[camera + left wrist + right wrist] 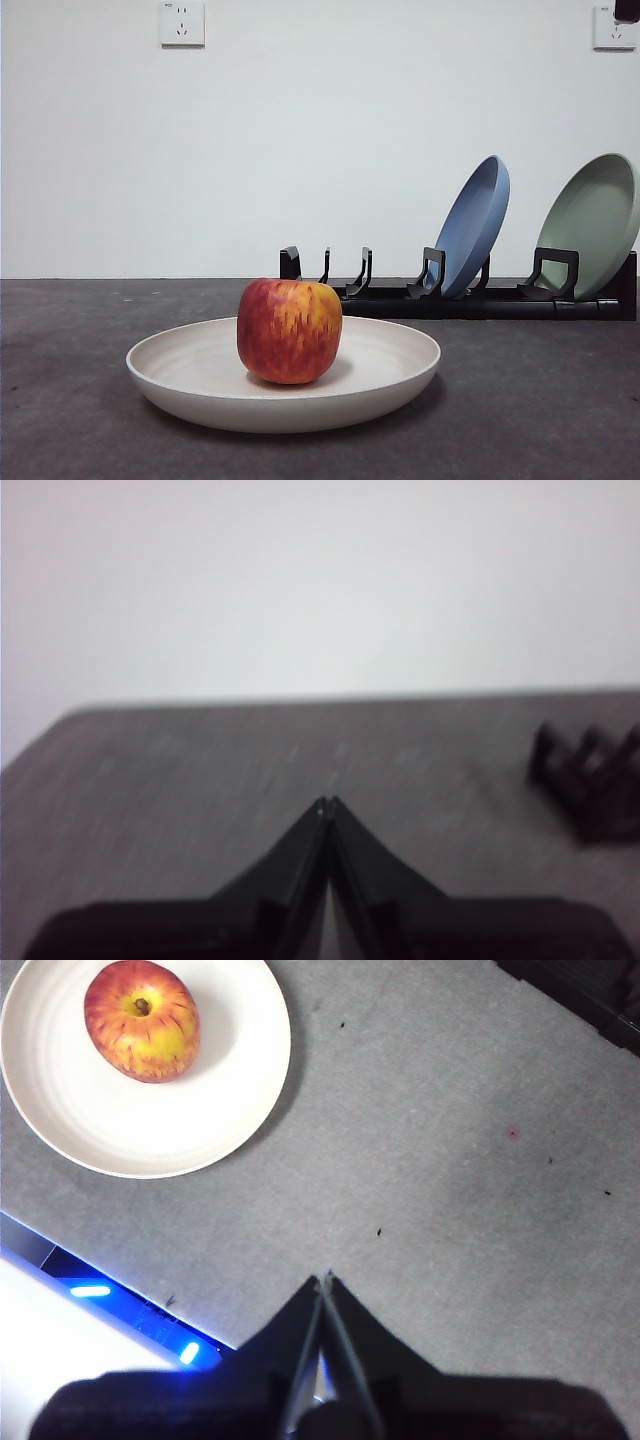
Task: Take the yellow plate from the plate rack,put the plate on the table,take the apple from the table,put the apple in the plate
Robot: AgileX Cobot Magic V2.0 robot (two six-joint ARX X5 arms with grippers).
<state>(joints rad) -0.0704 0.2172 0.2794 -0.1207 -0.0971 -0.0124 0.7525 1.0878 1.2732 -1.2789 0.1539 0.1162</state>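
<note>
Apple point(289, 330) sits in yellow plate point(190, 375); both tools point(327, 802) point(326, 1278) clenched empty; rack point(595, 780) blurred, cut off.

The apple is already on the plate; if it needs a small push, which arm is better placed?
Probably right: its gripper looks down on the apple and plate; the left gripper sees only table, wall and part of the rack.

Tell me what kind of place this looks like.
Probably a robot test bench set up like a kitchen, not a real one: a bare grey table against a blank white wall with wall sockets, a black plate rack holding two plates, and an apple in a yellow plate.
</note>
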